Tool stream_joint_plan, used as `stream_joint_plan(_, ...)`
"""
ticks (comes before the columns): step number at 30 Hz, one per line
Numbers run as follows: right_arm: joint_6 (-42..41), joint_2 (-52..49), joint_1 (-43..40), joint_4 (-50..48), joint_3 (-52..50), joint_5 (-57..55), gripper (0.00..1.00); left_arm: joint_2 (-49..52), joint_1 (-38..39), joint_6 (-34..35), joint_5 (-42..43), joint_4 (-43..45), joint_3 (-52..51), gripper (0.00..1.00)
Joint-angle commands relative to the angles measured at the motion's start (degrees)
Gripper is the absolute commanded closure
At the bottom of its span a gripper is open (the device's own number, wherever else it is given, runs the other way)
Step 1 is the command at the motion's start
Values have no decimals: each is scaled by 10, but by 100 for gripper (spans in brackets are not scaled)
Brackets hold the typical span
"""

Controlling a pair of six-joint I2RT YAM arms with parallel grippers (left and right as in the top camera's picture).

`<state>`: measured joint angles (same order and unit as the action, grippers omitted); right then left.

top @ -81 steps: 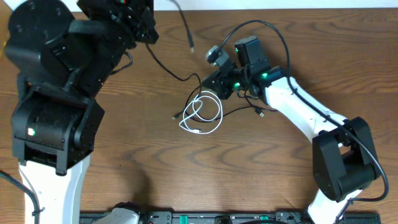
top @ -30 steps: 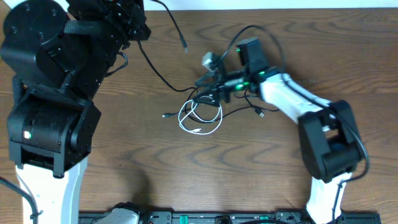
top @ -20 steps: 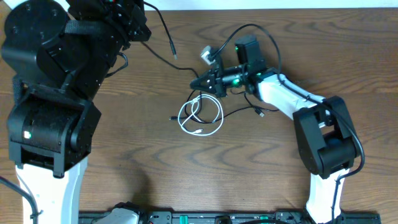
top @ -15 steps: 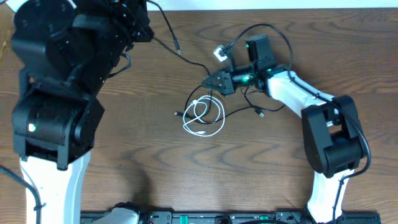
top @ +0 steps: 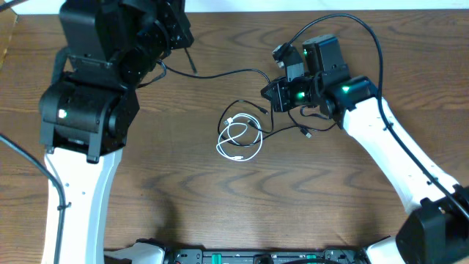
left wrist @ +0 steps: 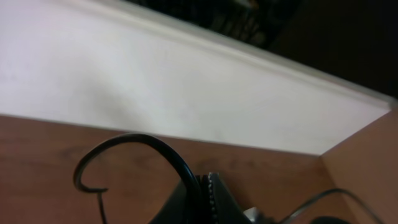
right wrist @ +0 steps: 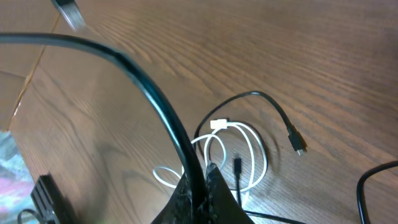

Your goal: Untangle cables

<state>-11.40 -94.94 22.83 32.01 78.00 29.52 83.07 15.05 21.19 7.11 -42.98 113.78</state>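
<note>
A thin black cord (top: 227, 72) hangs slack between my two grippers above the table. My left gripper (top: 178, 37) at the top left is shut on one end of it; the left wrist view shows the cord (left wrist: 163, 149) arching out of the closed jaws (left wrist: 202, 190). My right gripper (top: 272, 94) is shut on the same cord, which rises from its jaws (right wrist: 202, 174) in the right wrist view (right wrist: 143, 81). The white cord (top: 239, 137) lies coiled on the table below and left of the right gripper, and also shows in the right wrist view (right wrist: 252, 140). More thin black cord with small plugs (right wrist: 298, 146) loops over the coil.
A black plug end (top: 308, 133) lies on the wood right of the coil. The right arm's own thick black wire (top: 344, 26) arcs over its wrist. The table's back edge and a white wall (left wrist: 186, 81) are close behind the left gripper.
The left arm has swung right and the right gripper has drawn back to the right, leaving the black cord more curved between them. The white coil has stayed nearly in place.
</note>
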Motion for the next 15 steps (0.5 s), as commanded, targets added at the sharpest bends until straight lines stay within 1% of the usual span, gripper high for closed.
stream_joint_plan(1, -48, 25, 16, -4, 7, -35, 99, 19, -3, -8, -7, -33, 9, 93)
stream_joint_plan(3, -60, 26, 16, -12, 7, -28, 99, 28, -3, -10, 0, -55, 8, 93)
stream_joint_plan(5, -53, 27, 16, -23, 7, -6, 99, 35, -3, -12, 16, -73, 9, 93)
stream_joint_plan(8, -15, 28, 16, -43, 7, 54, 99, 52, -3, -16, 69, -106, 8, 93)
stream_joint_plan(12, 2, 39, 14, -57, 7, 105, 99, 86, -3, -21, 146, -150, 8, 93)
stream_joint_plan(15, 30, 67, 4, -56, 7, 144, 99, 124, -3, -27, 210, -158, 8, 93)
